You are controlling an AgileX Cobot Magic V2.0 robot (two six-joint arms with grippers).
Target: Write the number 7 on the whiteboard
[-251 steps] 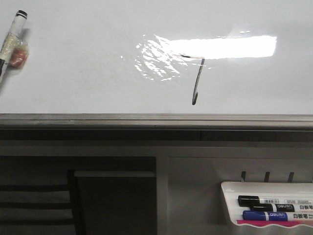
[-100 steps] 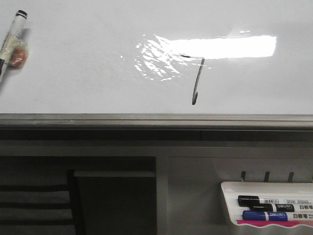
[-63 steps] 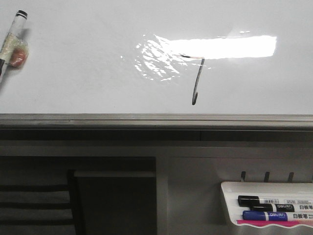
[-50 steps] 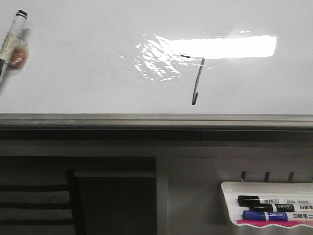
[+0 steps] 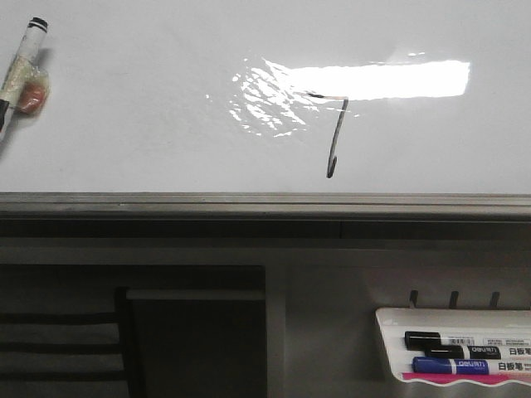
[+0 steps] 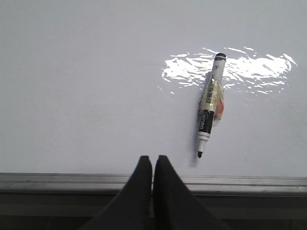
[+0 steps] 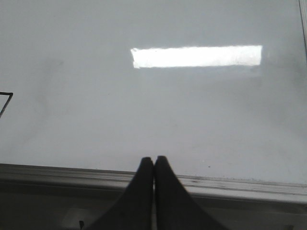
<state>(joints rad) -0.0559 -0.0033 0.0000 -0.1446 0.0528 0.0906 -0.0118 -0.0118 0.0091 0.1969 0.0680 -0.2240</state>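
Observation:
A black number 7 [image 5: 335, 133] is drawn on the glossy whiteboard [image 5: 149, 133], its top stroke at the edge of the light glare; a corner of it shows at the frame's edge in the right wrist view [image 7: 5, 103]. An uncapped marker [image 6: 210, 110] with tape round its barrel is stuck to the whiteboard [image 6: 86, 86], also at the far left of the front view [image 5: 18, 70]. My left gripper [image 6: 152, 160] is shut and empty, over the board's grey edge rail [image 6: 240, 182], a short way from the marker's tip. My right gripper [image 7: 154, 160] is shut and empty above the rail [image 7: 240, 184].
Below the board's rail [image 5: 265, 203] a white marker tray [image 5: 390, 332] hangs at the lower right, holding two black markers [image 5: 452, 341] and a blue marker [image 5: 465, 365]. A dark opening and slats lie at the lower left [image 5: 195, 348].

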